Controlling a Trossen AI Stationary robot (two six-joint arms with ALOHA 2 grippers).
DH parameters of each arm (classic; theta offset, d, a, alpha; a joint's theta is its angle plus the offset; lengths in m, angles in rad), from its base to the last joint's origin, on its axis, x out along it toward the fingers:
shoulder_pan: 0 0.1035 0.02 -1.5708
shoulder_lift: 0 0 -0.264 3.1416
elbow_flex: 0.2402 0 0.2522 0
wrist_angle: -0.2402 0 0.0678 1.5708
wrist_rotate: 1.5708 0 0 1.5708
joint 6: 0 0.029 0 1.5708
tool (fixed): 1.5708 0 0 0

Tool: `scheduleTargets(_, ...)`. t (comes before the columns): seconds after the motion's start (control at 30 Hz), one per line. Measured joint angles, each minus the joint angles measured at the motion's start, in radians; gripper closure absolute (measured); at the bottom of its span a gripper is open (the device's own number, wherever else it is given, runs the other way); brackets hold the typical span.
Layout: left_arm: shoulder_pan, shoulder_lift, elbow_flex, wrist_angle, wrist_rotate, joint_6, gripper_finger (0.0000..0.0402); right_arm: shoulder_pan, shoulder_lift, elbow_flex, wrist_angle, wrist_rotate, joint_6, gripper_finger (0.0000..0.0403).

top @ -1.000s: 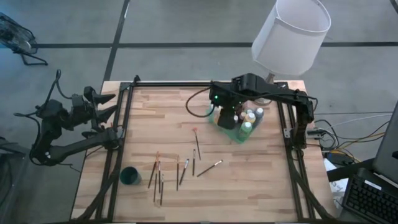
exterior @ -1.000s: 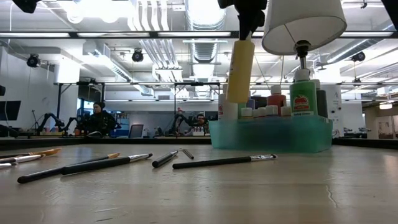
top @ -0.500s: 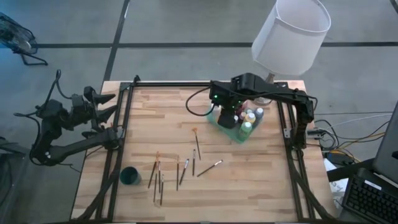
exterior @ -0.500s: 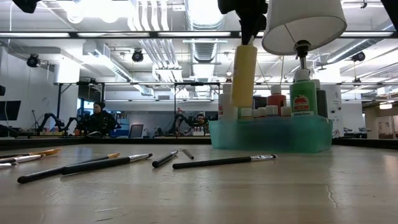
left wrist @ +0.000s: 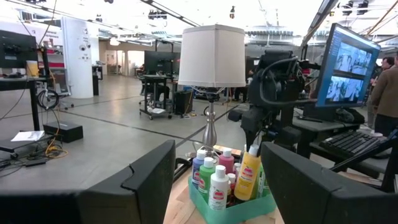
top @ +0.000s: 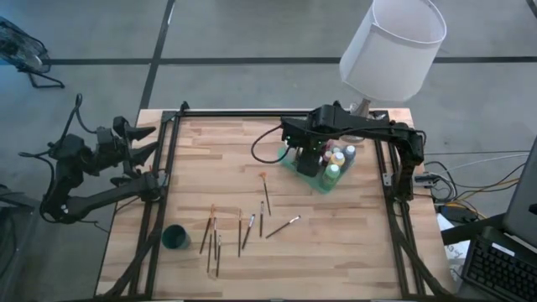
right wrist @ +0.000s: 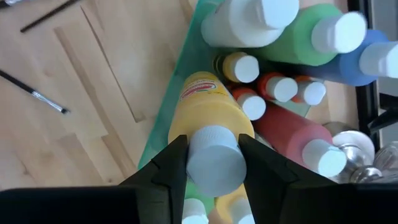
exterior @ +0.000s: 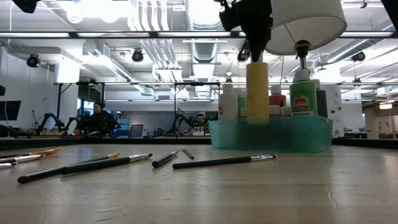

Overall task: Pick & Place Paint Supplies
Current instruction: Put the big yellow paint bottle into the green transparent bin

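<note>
My right gripper (right wrist: 214,163) stands over the translucent green tray (top: 295,170) at the table's far right and is shut on a yellow paint bottle (exterior: 257,87). Several other bottles (right wrist: 292,87), white, green, blue, red and yellow, stand in the tray. Several thin brushes (top: 243,226) lie flat on the wood near the table's middle and near edge. My left gripper (left wrist: 217,149) waits open beyond the table's left edge, touching nothing. My right gripper pinches the yellow bottle's white cap (right wrist: 214,155) between its two fingers (right wrist: 169,167), coming from above and pointing down. The bottle hangs upright below the fingers, its lower part inside the tray behind the tray wall (exterior: 270,134). Whether it stands on the tray floor, I cannot tell.
A small dark green cup (top: 175,236) stands near the table's near left corner. A lamp with a white shade (top: 393,46) rises just behind the tray. Black frame rails (top: 164,168) run along the table's left, right and far sides. Bare wood lies between tray and brushes.
My right gripper has come down over the tray with the yellow bottle. The bottle hung tilted above the tray's rim a second ago; it now hangs upright, its lower part sunk among the other bottles in the tray.
</note>
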Motion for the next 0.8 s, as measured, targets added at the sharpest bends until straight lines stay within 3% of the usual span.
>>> scheduleTargets(0.63, 0.000, 0.000, 0.000, 0.000, 0.000, 0.000, 0.0158, -0.001, 0.000, -0.165, 0.139, -0.012, 0.013, 0.0271)
scheduleTargets(0.8, 0.000, 0.000, 0.000, 0.000, 0.000, 0.000, 0.0158, -0.001, 0.000, -0.190, 0.168, -0.052, 0.014, 0.0287)
